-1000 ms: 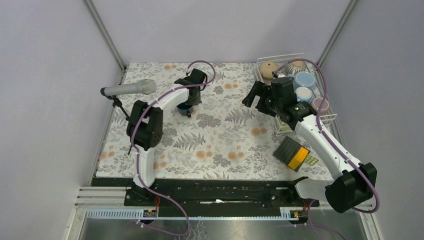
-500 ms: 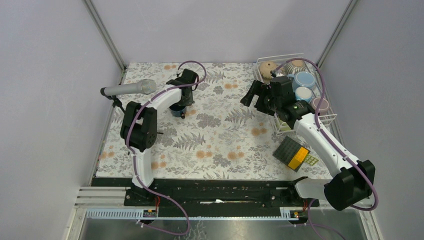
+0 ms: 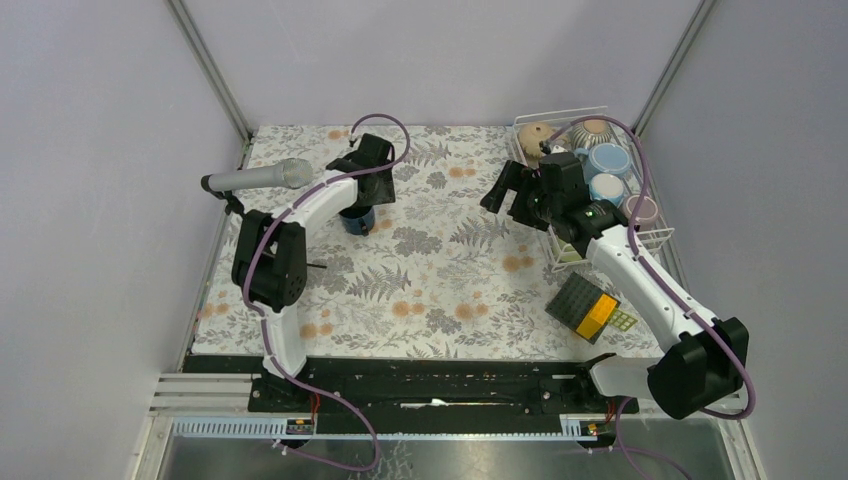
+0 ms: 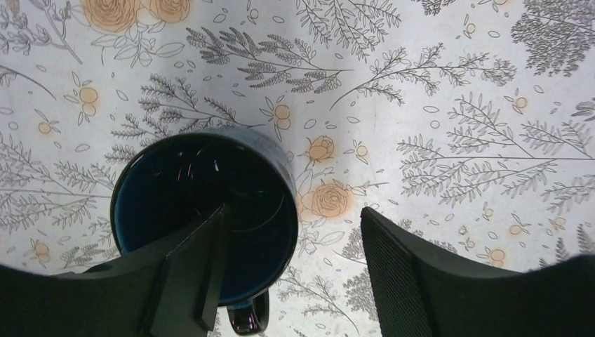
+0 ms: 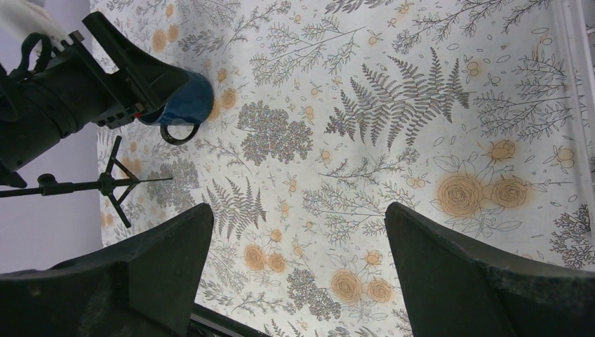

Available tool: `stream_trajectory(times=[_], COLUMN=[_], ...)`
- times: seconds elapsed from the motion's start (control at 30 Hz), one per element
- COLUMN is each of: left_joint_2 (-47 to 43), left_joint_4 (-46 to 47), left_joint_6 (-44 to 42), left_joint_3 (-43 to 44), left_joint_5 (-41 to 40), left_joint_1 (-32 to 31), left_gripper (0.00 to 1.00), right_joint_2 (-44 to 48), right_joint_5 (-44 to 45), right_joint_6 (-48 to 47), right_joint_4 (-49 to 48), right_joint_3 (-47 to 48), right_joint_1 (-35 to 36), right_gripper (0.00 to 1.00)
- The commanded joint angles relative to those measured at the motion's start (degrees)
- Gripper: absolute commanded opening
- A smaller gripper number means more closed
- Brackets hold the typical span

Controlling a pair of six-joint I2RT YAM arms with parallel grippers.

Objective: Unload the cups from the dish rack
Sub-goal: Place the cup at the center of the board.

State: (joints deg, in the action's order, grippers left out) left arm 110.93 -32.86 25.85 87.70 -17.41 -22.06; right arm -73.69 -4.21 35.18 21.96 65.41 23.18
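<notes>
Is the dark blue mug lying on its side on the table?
No, the dark blue mug stands upright on the flowered cloth, its open mouth facing the left wrist camera.

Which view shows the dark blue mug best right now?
Left wrist: it looks straight down into the dark blue mug, rim and handle visible. Top external shows it partly hidden under the left arm; right wrist shows it small, partly behind that arm.
</notes>
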Motion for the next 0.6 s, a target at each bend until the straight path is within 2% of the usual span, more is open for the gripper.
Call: stream_trajectory(times=[0.0,0.07,0.13,0.2,0.23,0.57], left_joint_2=[-5.70,-6.86,-7.82,-8.27,-8.53,-12.72], left_joint_4=[3.73,4.89,5.51,5.54,5.64,7.13], left_joint_6=[0.28,0.14,0.04,0.12,0.21,-0.55], left_joint_3=[-2.36,-3.53,-4.30,-4.81,-5.05,-7.37], left_joint_5=[-0.63,-0.95,-1.28,-1.53,-1.69,-3.55], left_joint_1=[-0.79,-1.48,-2.32,-3.21,-3.65,-8.73], left_gripper=[0.75,0.83,0.86,0.97,0.98,0.99], right_joint_2=[-0.22,-0.23,-0.23,-0.30,-0.29,0.11], right_joint_5=[-0.98,-0.89,-0.82,-0.77,-0.70,0.59], right_joint_6=[-0.90,-0.99,-0.99,-1.05,-1.03,-1.46], right_joint_4=[-2.07,-2.09,-2.16,-2.22,-2.26,-2.20], right_joint_3=[2.10,2.09,2.01,1.92,1.94,2.09], right_joint_1=[0.72,0.73,0.73,0.70,0.80,0.79], right_gripper=[1.00,1.00,1.00,1.00,1.00,1.00])
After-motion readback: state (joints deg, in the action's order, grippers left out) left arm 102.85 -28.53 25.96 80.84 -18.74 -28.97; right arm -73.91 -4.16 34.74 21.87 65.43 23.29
